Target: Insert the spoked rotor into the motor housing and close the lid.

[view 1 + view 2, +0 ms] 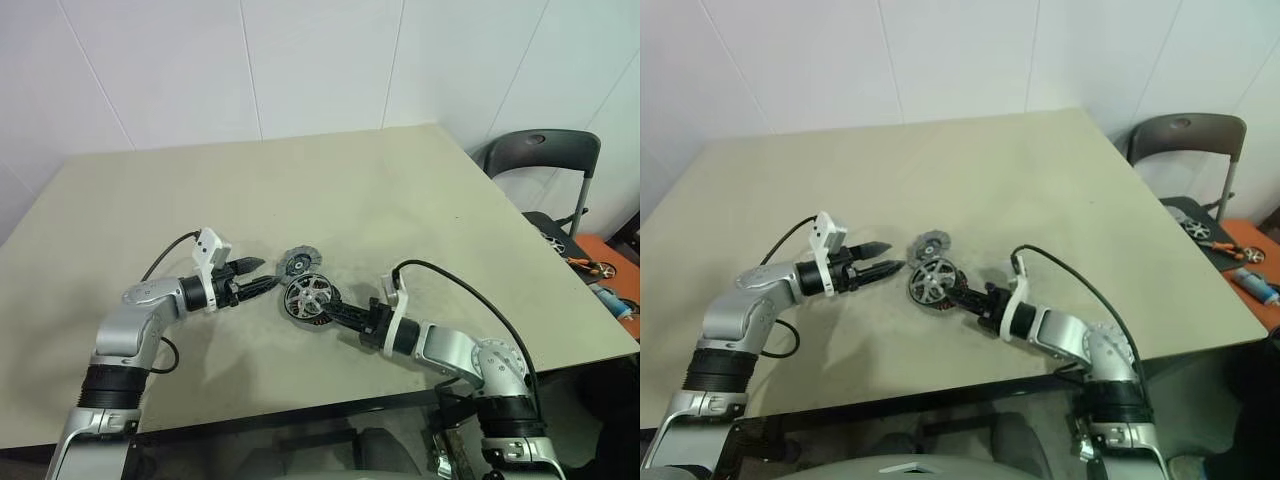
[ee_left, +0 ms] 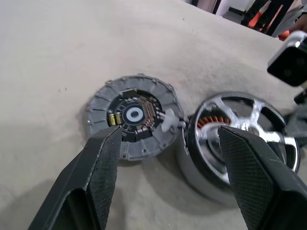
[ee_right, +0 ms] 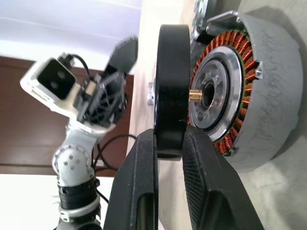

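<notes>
On the left, the left tool [image 1: 262, 276] hangs just above the beige desk [image 1: 400, 200], pointing toward the parts in the middle. Its two black fingers [image 2: 100, 167] stand apart with nothing between them; in the left wrist view the gap between them frames the lid and part of the rotor, but they touch neither.

Just beyond its fingertips lies the lid [image 1: 297, 262], a flat grey disc with a ribbed rim, resting on the desk with its dark centre and small circuit parts facing up [image 2: 132, 117]. It sits just beside the rotor and housing, on their far side as seen from the head, close enough that the rims seem nearly touching.

Next comes the spoked rotor [image 1: 308, 296], a shiny silver wheel with open spokes, held roughly flat with its spoked face up. The right wrist view shows its black rim [image 3: 170, 91] pinched between the two fingers of the right tool [image 1: 334, 309], which is clamped on it. The rotor hangs just above the open face of the motor housing [image 3: 268, 91], not yet seated: the copper windings and dark core with a small brass shaft are still exposed beneath it. The housing rests on the desk.

Farther right, off the desk's corner, stands a grey chair [image 1: 545, 155].
</notes>
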`<action>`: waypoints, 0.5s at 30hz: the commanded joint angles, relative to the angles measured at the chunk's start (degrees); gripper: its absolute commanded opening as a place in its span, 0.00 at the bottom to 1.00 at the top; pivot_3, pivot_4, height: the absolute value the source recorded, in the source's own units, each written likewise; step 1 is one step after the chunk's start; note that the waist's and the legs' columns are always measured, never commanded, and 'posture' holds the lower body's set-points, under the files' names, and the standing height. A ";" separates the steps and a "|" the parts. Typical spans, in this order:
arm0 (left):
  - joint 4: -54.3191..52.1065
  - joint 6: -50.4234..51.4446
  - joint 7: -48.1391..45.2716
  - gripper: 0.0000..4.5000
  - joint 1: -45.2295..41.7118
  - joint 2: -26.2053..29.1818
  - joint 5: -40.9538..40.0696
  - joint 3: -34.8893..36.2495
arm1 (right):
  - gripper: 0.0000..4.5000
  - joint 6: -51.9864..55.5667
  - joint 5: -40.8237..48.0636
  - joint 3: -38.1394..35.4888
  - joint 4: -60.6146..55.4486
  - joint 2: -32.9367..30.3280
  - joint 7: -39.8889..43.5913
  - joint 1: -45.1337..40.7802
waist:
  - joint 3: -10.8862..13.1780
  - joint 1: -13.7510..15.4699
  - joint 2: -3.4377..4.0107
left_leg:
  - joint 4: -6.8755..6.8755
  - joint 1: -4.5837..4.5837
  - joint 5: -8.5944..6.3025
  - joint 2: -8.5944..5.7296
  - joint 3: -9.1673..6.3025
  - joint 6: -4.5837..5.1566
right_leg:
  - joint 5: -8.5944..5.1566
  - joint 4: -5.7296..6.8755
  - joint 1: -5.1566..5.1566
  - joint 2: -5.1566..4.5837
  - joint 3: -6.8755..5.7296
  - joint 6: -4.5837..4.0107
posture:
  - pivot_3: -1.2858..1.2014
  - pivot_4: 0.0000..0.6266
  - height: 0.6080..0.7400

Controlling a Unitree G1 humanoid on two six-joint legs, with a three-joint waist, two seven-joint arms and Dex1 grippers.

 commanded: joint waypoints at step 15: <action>0.04 -1.57 -1.73 0.76 -1.08 0.75 -0.04 0.10 | 0.08 -1.75 1.83 -4.84 -2.49 1.79 -1.48 -1.11 | 0.00 -0.20 0.00 | 0.15 0.00 0.00 0.00 0.00 0.00 | 0.01 0.04 0.07 0.01 0.00 -0.03 | 0.52 0.00 1.00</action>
